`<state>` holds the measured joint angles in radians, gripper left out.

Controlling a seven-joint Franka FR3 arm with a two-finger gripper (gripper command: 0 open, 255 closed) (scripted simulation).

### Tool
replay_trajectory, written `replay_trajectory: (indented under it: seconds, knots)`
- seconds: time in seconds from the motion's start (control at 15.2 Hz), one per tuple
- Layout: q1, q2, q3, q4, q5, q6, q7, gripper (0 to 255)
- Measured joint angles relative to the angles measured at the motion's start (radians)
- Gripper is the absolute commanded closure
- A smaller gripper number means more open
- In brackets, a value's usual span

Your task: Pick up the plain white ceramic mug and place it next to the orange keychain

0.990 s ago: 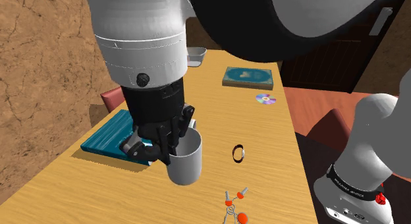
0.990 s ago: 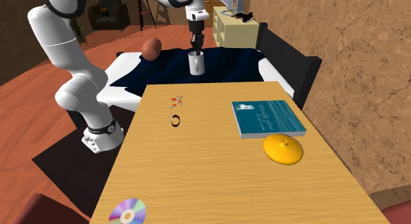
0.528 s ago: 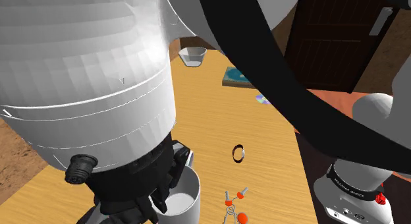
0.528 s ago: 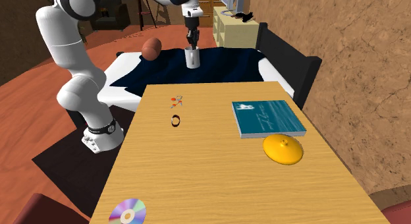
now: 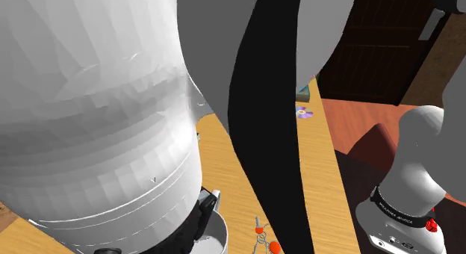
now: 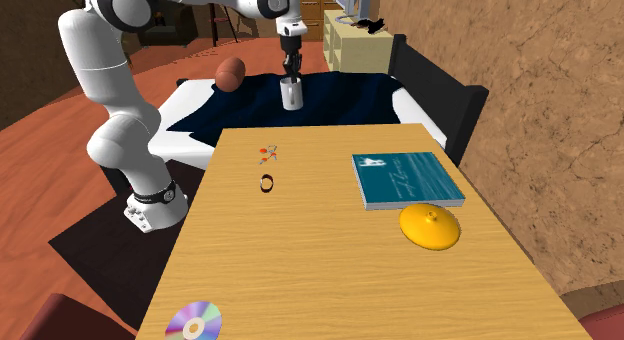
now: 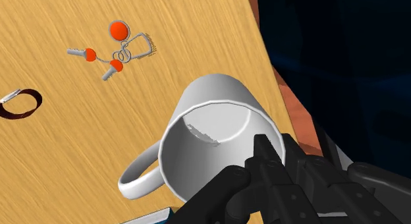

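Wrist view: gripper (image 7: 247, 167) clamped on rim of white mug (image 7: 214, 101), aloft over wooden table (image 7: 66, 157) edge, orange keychain (image 7: 122, 48) at mug's 11 o'clock; carry step judged, next lower upright beside keychain, release.

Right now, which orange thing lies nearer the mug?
The small keychain with keys, close to the mug; the orange dome sits farther off beside the blue book.

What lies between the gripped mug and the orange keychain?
In the wrist view, only bare wooden tabletop shows between the mug and the keychain; the dark ring lies off to one side.
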<state>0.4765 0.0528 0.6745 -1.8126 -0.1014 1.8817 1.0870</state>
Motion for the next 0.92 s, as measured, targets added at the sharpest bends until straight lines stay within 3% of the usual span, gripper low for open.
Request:
replay_trajectory:
  seconds: [0.92]
  knots:
    - [0.004, 0.046, -0.003, -0.143, -0.04, 0.176, 0.034, 255]
